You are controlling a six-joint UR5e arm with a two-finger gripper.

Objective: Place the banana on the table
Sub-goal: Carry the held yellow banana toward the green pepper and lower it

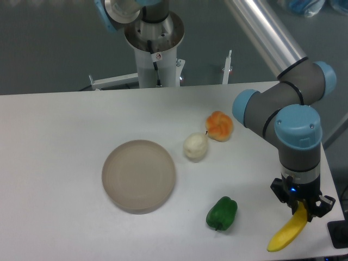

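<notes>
The yellow banana [285, 234] slants near the front right corner of the white table [65, 141]. Its upper end sits between the black fingers of my gripper [302, 207], and its lower tip points front-left. The gripper points down at a slant and is shut on that upper end. Whether the lower tip touches the tabletop I cannot tell. The arm's wrist does not hide the gripper's body from above.
A green pepper [222, 212] lies left of the banana. A round grey-beige plate [138, 175] is at the table's middle. Behind stand a white round fruit [195, 147] and an orange fruit [219, 125]. The table's right edge runs close to the gripper.
</notes>
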